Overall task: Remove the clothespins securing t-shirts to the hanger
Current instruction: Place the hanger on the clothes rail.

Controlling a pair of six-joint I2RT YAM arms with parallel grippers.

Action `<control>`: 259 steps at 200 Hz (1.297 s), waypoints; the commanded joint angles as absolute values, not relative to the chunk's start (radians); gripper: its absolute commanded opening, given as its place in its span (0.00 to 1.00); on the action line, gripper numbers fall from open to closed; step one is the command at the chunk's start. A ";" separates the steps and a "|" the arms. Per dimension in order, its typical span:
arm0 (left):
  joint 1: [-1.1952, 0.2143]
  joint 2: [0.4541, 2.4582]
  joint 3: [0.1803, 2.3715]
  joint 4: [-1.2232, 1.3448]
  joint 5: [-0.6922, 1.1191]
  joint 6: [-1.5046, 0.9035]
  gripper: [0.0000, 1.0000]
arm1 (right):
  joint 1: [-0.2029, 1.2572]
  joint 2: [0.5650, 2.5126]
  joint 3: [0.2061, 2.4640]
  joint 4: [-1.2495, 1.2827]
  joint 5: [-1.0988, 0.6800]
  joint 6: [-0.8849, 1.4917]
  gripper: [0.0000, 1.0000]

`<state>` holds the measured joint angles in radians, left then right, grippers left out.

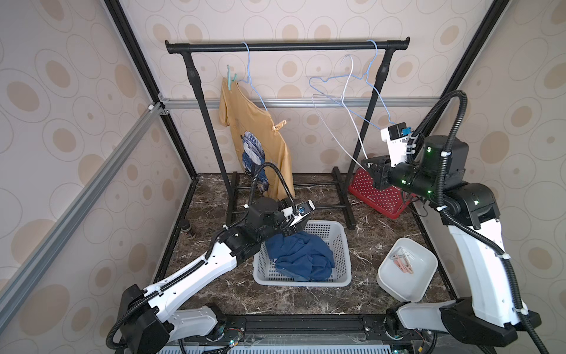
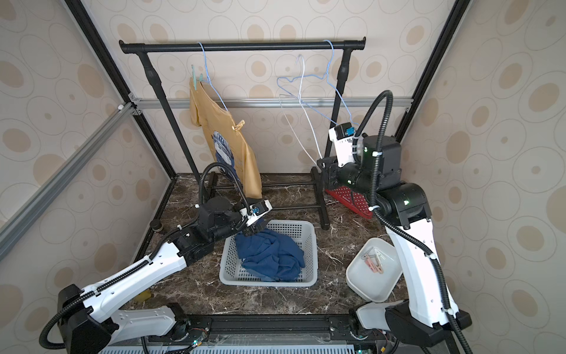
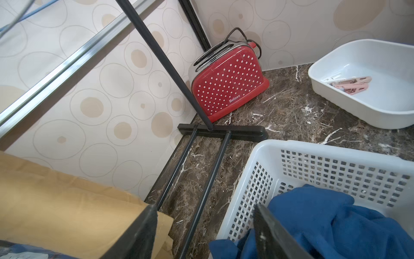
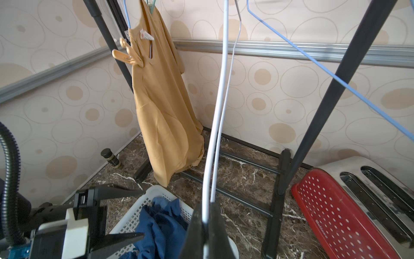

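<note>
Bright diffuse light, faint shadows. Both top views bow straight lines at the edges. The silver aluminium rail (image 3: 67, 65) glares. Near the lens, the left end effector (image 3: 206, 208) and white wire hanger (image 4: 216, 134) blur.

right hand (image 4: 206, 216) grips the white hanger (image 4: 218, 112) well to the right of the hanging yellow t-shirt (image 4: 165, 112).

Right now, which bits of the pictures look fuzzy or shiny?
Left wrist view: the fingers of the left gripper look fuzzy up close, and the metal rail glints. Right wrist view: the white hanger goes soft where the right gripper pinches it. Both top views: even light, soft shadows.
</note>
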<state>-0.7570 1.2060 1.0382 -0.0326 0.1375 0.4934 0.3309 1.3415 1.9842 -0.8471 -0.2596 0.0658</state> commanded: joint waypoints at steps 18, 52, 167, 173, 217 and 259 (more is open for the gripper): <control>-0.753 1.184 1.038 0.000 0.136 0.465 0.69 | 0.258 1.385 2.044 -0.727 -0.409 0.138 0.00; -0.756 1.183 1.031 0.007 0.137 0.448 0.69 | 0.229 1.431 2.085 -0.697 -0.460 0.159 0.00; -0.758 1.145 1.003 -0.008 0.106 0.440 0.69 | 0.162 1.573 2.151 -0.604 -0.602 0.303 0.00; -0.758 1.144 1.002 -0.008 0.105 0.439 0.69 | 0.158 1.577 2.149 -0.601 -0.606 0.308 0.00; -0.759 1.133 0.994 -0.012 0.100 0.436 0.69 | 0.153 1.579 2.124 -0.595 -0.617 0.312 0.00; -0.758 1.132 0.994 -0.013 0.100 0.436 0.69 | 0.152 1.567 2.088 -0.602 -0.615 0.311 0.00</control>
<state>-0.7574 1.1542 0.9913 -0.0193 0.1055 0.4461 0.1558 1.5860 2.1098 -0.6312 -0.5991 0.3065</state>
